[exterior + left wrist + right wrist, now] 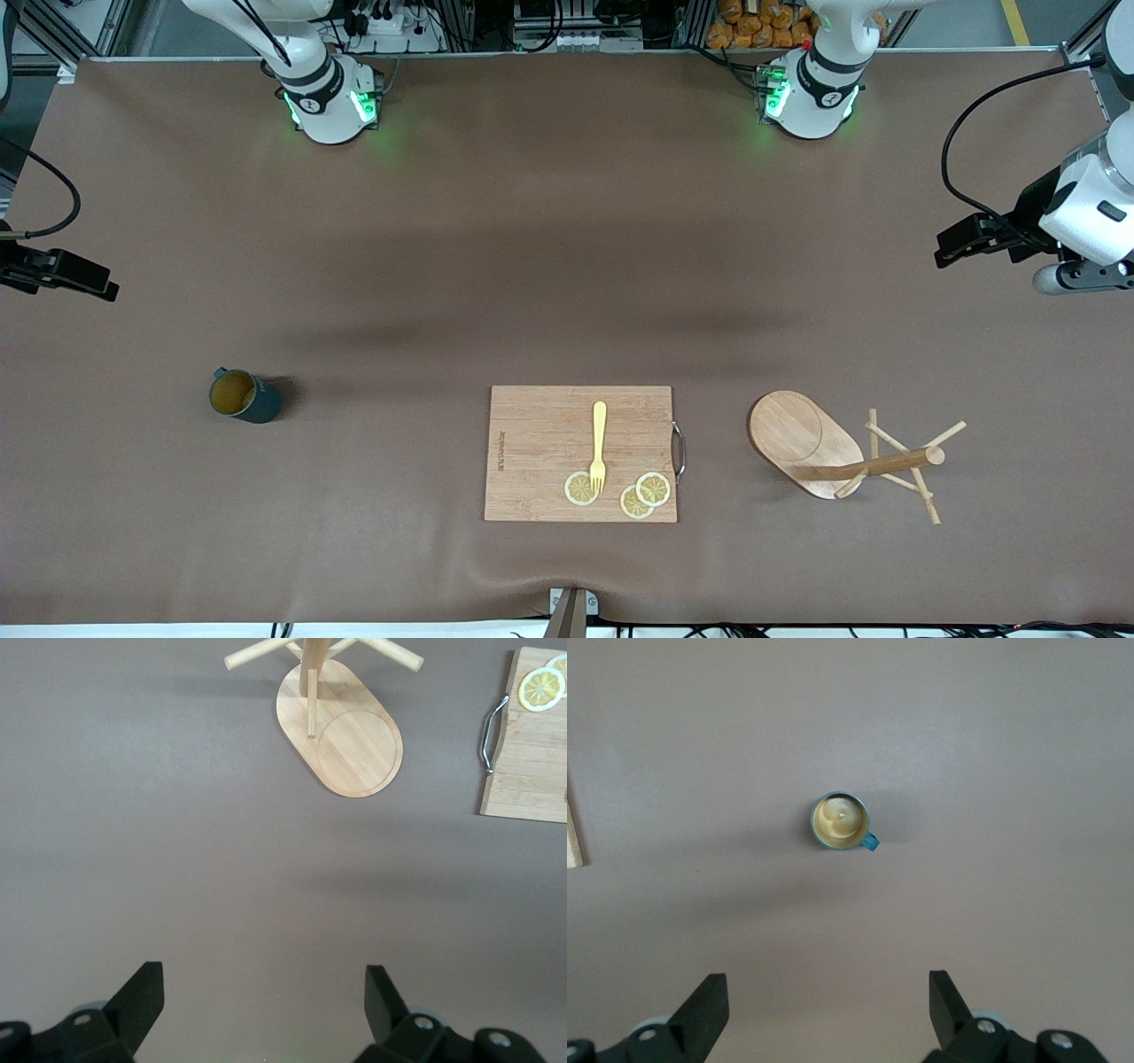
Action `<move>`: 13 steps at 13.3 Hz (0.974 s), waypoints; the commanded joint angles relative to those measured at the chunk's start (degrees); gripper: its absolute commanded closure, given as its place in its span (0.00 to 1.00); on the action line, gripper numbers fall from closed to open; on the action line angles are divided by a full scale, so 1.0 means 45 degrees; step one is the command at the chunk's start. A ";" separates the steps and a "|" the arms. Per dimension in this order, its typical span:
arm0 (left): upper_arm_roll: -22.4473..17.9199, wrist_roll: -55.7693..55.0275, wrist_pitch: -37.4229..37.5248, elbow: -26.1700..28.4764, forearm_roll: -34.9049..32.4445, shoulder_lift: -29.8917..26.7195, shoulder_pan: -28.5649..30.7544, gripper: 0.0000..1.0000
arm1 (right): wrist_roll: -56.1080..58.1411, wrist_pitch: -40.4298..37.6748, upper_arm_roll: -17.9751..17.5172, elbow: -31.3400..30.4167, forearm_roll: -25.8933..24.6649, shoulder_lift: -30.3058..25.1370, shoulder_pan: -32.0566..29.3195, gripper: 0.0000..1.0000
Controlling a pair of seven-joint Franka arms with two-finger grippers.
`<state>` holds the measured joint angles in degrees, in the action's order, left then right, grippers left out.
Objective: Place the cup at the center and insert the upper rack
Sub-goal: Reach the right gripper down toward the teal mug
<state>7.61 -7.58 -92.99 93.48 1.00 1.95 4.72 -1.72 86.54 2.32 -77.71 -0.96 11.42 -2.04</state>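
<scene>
**Both arms wait high at the table's ends; cup and rack lie untouched**

The cup (244,395), a dark teal mug with a tan inside, sits in the lower left of the front view, toward the right arm's end of the table. It stands alone on the brown table (532,266), well apart from everything else. In the right wrist view the cup (840,821) appears near the centre of the frame, mouth up, its handle sticking out to one side.

The upper rack (846,456), a pale wooden mug tree, stands upright in the lower right of the front view, toward the left arm's end. Its oval base lies flat on the table, and the post with its thin pegs points up. The left wrist view shows the same rack (341,713) at the upper middle of the frame.

The cutting board lies between cup and rack, in the lower centre of the front view. On it rest a yellow fork (599,446) and three lemon slices (634,493), the fork's tines touching one slice.

The right gripper (828,1010) hangs over bare table near the cup, its jaws spread wide and holding nothing. The left gripper (266,1010) hangs over bare table near the rack, jaws likewise wide and empty. Both arms wait.
</scene>
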 commanded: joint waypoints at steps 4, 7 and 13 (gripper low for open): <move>0.0066 0.0181 0.0175 -0.0148 0.0050 0.0015 0.0104 0.00 | -0.0047 -0.0110 -0.0086 0.0002 0.0116 -0.0154 -0.0132 0.00; 0.0124 0.0044 0.0156 -0.0148 -0.0047 0.0015 0.0065 0.00 | -0.0047 -0.0110 -0.0106 0.0022 0.0154 -0.0174 -0.0112 0.00; 0.0202 -0.0015 0.0156 -0.0108 -0.0262 0.0093 -0.0032 0.00 | 0.0128 -0.0110 -0.0184 0.0002 0.0408 -0.0115 -0.0053 0.00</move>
<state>8.04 -7.56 -92.98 93.50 0.84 2.02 4.53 -1.67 86.53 1.80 -77.68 -0.24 11.42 -1.85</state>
